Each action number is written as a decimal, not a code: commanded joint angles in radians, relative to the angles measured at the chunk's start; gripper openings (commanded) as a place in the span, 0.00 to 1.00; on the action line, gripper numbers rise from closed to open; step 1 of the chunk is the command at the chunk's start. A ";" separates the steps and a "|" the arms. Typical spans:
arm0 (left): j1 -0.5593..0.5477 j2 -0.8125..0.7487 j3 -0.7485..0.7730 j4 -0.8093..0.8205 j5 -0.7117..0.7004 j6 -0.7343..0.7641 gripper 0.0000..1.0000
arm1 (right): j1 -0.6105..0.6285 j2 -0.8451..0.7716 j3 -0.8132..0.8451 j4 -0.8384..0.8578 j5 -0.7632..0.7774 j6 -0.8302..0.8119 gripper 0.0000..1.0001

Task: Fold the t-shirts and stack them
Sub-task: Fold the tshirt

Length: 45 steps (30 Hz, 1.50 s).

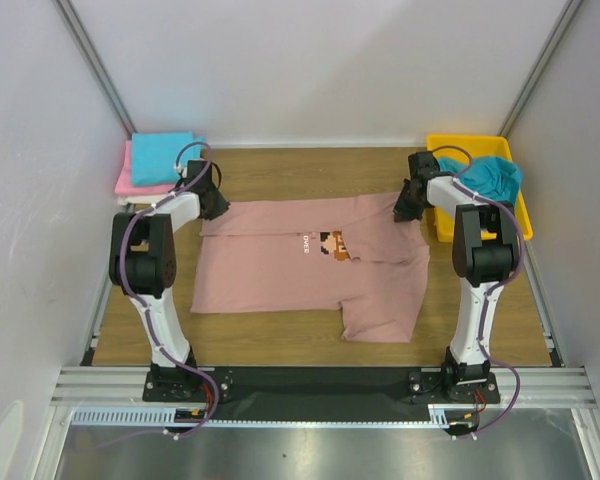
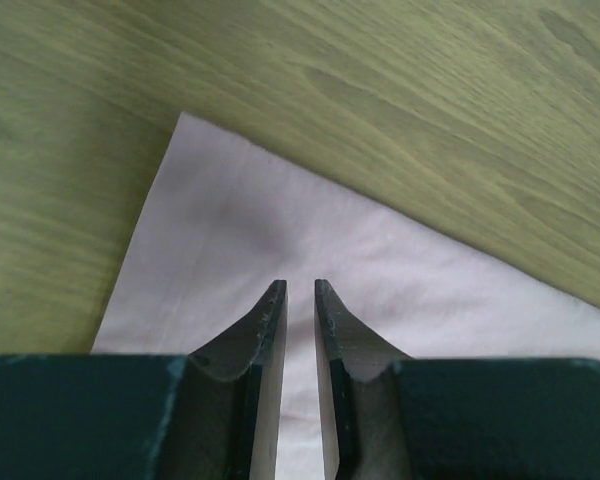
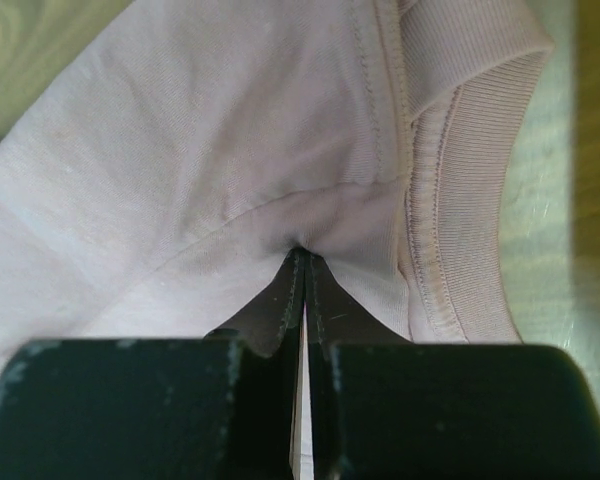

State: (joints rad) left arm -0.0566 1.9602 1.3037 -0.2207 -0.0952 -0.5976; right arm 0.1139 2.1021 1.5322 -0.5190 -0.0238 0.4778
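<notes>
Top view: left gripper (image 2: 298, 288), jaws narrowly parted, sits over a crisp corner of the shirt (image 1: 280, 270), pinching nothing visible. This matte pink jersey lies flat mid-table. Right gripper (image 3: 303, 252) clamps puckered cloth beside the ribbed collar (image 3: 460, 200). A one-sided pull would likely skew the fold.

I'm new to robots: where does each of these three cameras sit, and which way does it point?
Top external: above and behind the robot, looking down on the table and the dusty-pink t-shirt; the left arm and right arm show whole.
Left wrist: on the left arm, looking along the left gripper at a shirt corner; its fingers show.
Right wrist: on the right arm, looking along the right gripper, which pinches cloth beside the collar; its fingers show.
Shared: all three see that t-shirt.
</notes>
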 commanded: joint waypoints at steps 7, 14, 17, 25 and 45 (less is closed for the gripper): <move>0.000 0.155 0.178 -0.063 0.031 -0.057 0.21 | -0.022 0.139 0.147 -0.036 0.035 -0.007 0.00; 0.000 0.264 0.330 -0.101 0.035 -0.048 0.21 | -0.030 0.210 0.238 -0.053 0.045 -0.002 0.00; 0.001 0.316 0.422 -0.150 0.037 -0.045 0.21 | -0.033 0.228 0.276 -0.058 0.059 0.001 0.00; 0.003 0.428 0.637 -0.232 0.072 -0.027 0.21 | -0.037 0.251 0.347 -0.068 0.047 -0.005 0.00; -0.046 -0.286 0.308 -0.158 0.161 0.160 0.51 | -0.031 -0.379 0.090 -0.085 -0.126 -0.035 0.59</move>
State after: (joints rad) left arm -0.0715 1.8462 1.7218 -0.3866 0.0593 -0.4610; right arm 0.0853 1.8378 1.7447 -0.5865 -0.1257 0.4374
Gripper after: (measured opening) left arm 0.480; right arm 0.533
